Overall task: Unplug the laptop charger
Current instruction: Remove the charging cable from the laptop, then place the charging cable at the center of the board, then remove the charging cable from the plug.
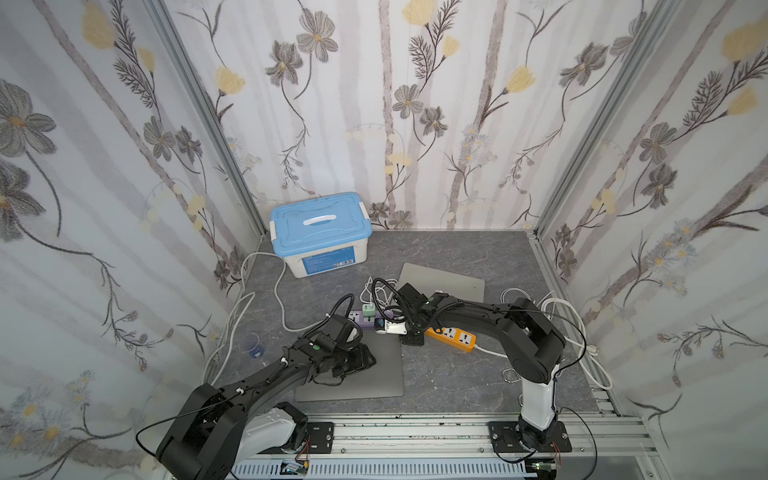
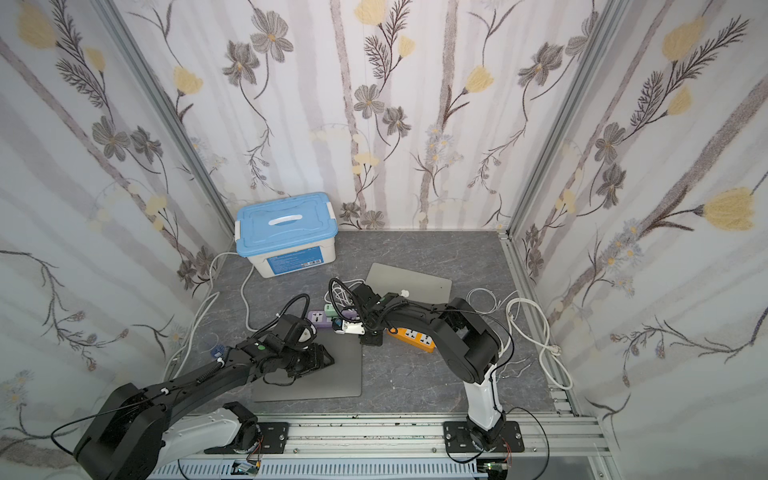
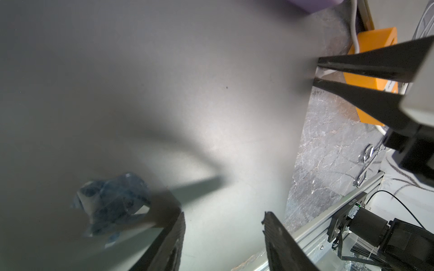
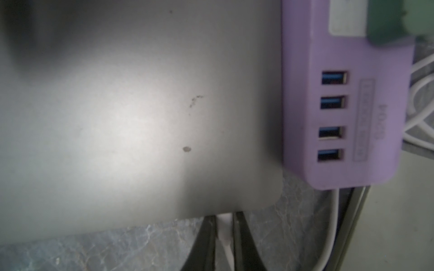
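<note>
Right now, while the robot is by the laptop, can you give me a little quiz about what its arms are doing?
1. True or false: the left gripper is shut tight.
2. What is the right gripper pinching? A the white charger plug. B a spoon. C a sock.
3. Fill in: in the right wrist view, the purple power strip shows ___ blue USB ports.
Key: 1 false, its jaws stand open over the laptop. 2 A. 3 four.
</note>
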`<state>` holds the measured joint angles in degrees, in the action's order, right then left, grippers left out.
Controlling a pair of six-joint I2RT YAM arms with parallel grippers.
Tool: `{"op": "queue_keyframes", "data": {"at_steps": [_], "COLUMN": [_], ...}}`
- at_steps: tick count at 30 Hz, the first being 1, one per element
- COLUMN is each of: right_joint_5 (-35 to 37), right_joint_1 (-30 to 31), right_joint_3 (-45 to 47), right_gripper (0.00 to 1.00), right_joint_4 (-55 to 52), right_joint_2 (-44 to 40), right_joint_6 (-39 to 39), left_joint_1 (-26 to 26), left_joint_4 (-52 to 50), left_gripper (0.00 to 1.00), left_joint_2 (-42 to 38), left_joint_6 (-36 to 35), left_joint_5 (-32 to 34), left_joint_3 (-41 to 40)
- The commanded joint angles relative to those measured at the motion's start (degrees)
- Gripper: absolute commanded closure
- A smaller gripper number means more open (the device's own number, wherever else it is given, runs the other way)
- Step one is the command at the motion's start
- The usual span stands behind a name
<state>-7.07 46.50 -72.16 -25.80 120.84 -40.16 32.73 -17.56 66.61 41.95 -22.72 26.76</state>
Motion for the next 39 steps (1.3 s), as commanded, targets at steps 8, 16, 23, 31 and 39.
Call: {"op": "queue_keyframes", "data": {"at_steps": [8,16,23,31,39], "right_joint_5": [2.9,4.9,5.5,4.1,2.5], "right_joint_1": [-1.2,-1.6,-4.0,-4.5,-4.7], "right_joint_3": [1.8,3.0,5.2,5.0,2.2], "right_gripper": [0.93,0.94,0.94,0.81,0.73], "right_joint_4": [0.7,-0.3,-0.3,-0.1,-0.2], "right_joint_2": [-0.9,-1.9,-3.5,-4.4,-5.2], "right_joint_6": [-1.3,-1.9,-1.9,0.4,4.1], "left_joint_1": [0.0,-0.1,0.0,-0.1,-0.3], "left_joint_4": [-4.4,-4.7,-5.1,-5.5,-9.2], "left_gripper": [0.42,0.42,0.42,0.42,0.42], "left_joint_2": [1.8,3.9,3.8,2.6,1.6], "left_joint_6": [0.0,0.0,-0.3,-1.0,-4.0], "left_joint_5": [3.3,3.6,3.9,4.3,5.3], "left_joint_3": [0.0,0.2,0.4,1.6,5.6]}}
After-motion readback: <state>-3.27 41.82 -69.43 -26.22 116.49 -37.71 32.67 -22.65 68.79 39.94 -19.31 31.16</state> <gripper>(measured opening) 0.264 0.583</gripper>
